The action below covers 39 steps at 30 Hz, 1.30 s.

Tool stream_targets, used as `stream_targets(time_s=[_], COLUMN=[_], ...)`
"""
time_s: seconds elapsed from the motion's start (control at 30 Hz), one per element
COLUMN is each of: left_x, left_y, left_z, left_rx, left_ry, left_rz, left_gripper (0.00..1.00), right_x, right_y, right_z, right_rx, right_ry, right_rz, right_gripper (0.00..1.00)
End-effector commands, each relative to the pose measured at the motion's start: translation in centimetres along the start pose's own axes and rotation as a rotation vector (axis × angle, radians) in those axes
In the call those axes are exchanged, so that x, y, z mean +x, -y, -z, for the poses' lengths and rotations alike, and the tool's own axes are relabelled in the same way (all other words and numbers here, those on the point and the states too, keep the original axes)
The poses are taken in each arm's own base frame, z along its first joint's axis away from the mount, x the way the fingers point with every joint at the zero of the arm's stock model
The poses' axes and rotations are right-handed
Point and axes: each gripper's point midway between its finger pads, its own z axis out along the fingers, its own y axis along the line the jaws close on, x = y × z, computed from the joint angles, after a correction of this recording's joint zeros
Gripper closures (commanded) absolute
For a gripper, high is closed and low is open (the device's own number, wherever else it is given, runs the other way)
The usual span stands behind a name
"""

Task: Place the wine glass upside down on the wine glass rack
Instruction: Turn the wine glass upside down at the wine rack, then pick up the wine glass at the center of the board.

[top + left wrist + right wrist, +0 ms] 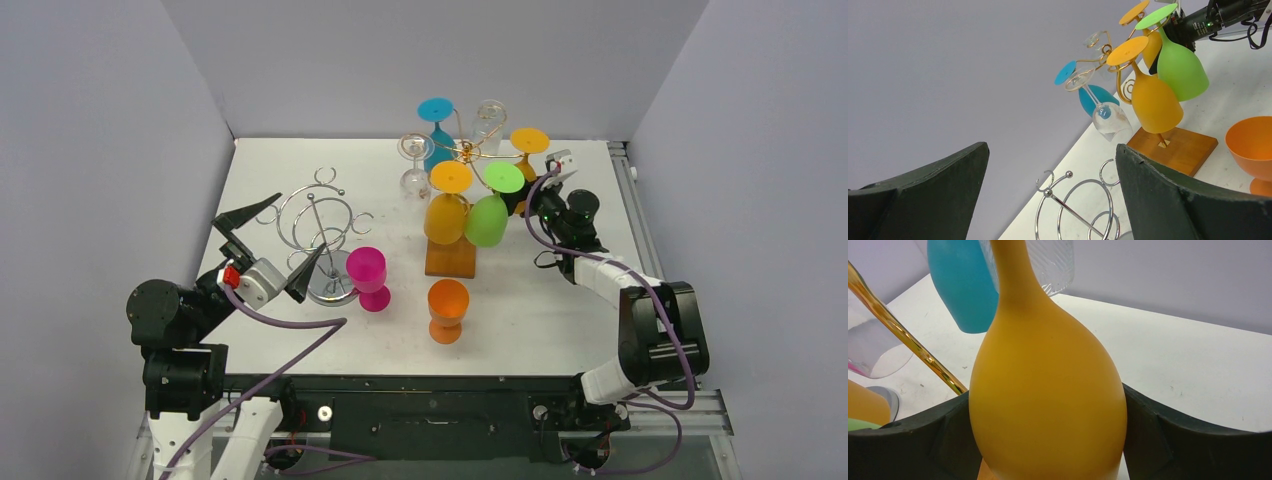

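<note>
An amber wine glass hangs upside down at the back right of the gold wine glass rack (465,150), its round foot (530,140) on top. In the right wrist view its bowl (1048,390) fills the space between my fingers (923,440). My right gripper (525,197) is opening around this bowl. My left gripper (300,222) is open and empty at the left, over a chrome wire rack (320,215). The left wrist view shows the jaws spread wide (1053,190).
The rack's wooden base (450,258) sits mid-table. On it hang a teal glass (436,110), two clear glasses (415,165), an orange-yellow one (446,215) and a green one (487,218). A pink glass (368,275) and an orange glass (447,308) stand on the table in front.
</note>
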Motion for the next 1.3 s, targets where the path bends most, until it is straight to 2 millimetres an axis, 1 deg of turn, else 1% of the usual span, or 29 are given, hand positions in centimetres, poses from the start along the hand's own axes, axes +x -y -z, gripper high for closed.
stream_targets(time_s=[0.0, 0.17, 0.33, 0.53, 0.73, 0.83, 0.97, 1.03, 1.2, 1.27], left_x=[0.2, 0.5, 0.8, 0.6, 0.4, 0.5, 0.7, 0.9, 1.9, 2.6], left_y=[-0.2, 0.0, 0.3, 0.2, 0.1, 0.1, 0.3, 0.3, 0.3, 0.3], left_z=[0.0, -0.2, -0.1, 0.1, 0.2, 0.3, 0.3, 0.4, 0.3, 0.3], left_rx=[-0.012, 0.002, 0.008, 0.001, 0.0, -0.002, -0.002, -0.004, -0.023, -0.04], left_ry=[-0.007, -0.009, -0.017, -0.017, -0.02, -0.024, -0.034, -0.041, -0.08, -0.108], left_rz=[0.004, 0.013, 0.021, 0.006, 0.004, 0.004, 0.012, 0.026, 0.11, 0.169], left_gripper=[0.04, 0.04, 0.04, 0.04, 0.04, 0.04, 0.04, 0.04, 0.04, 0.04], right_x=[3.0, 4.2, 5.9, 8.4, 9.9, 10.5, 11.1, 11.3, 10.8, 10.4], right_y=[0.3, -0.7, -1.6, -3.0, -2.9, -2.9, -3.0, -2.6, -3.4, -3.8], right_z=[0.1, 0.7, 1.3, 2.1, 3.2, 4.1, 6.0, 7.3, 10.8, 12.2], right_rx=[0.013, -0.018, -0.033, -0.031, 0.017, 0.044, 0.1, 0.164, 0.27, 0.315], right_ry=[-0.094, -0.135, -0.21, -0.293, -0.344, -0.356, -0.34, -0.333, -0.281, -0.285], right_rz=[-0.043, -0.067, -0.093, -0.11, -0.183, -0.218, -0.275, -0.321, -0.4, -0.432], right_gripper=[0.21, 0.2, 0.2, 0.2, 0.19, 0.19, 0.19, 0.19, 0.18, 0.18])
